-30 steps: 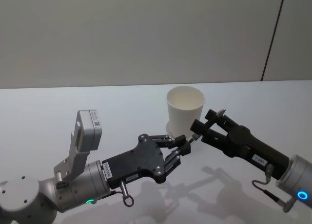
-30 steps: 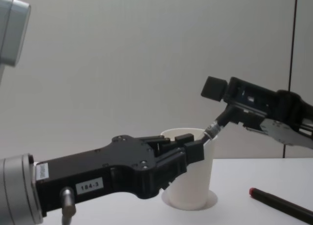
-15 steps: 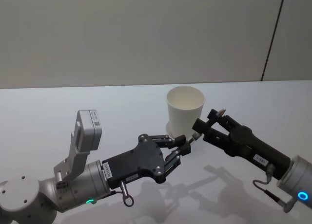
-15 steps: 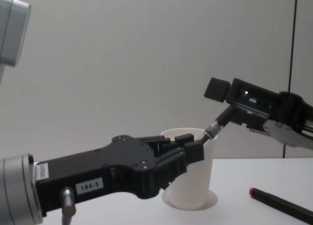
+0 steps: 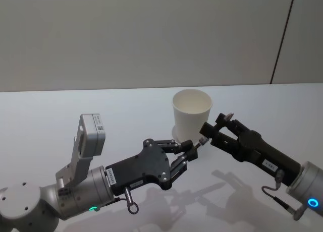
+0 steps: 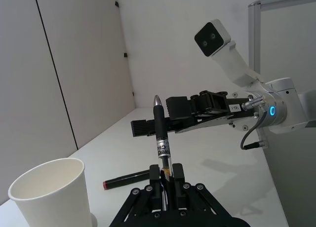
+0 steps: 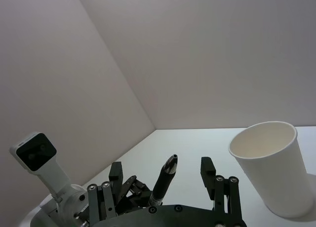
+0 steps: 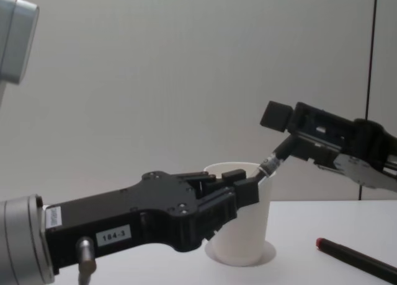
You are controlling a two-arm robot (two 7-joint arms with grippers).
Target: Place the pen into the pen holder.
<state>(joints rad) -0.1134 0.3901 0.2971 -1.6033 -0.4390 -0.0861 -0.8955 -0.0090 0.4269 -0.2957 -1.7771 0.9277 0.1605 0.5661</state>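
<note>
White table [image 5: 75, 103] runs back to a plain grey wall [image 5: 151, 35], and the pen holder [image 5: 192, 116], a white paper cup, stands upright and open-mouthed near the middle of the table. The left gripper [image 5: 189, 150] reaches in from the robot's left and sits just in front of the cup, low beside its wall. Its fingers are pinched together on one end of the pen [image 6: 161, 138]. The pen is dark with a silver band and sticks straight out from the fingertips, with its pointed end free. In the chest view a short stretch of the pen [image 8: 268, 166] rises at a slant past the cup's rim, outside the cup rather than in it. The right gripper [image 5: 214, 123] comes in from the robot's right, facing the left one, beside the cup at about rim height. Its jaws stand wide apart. In the right wrist view the pen's tip points up into the gap between the two fingers [image 7: 207, 165] and is clear of both. A black marker [image 8: 355, 259] with a red end lies flat on the table on the robot's right, well apart from the cup.
</note>
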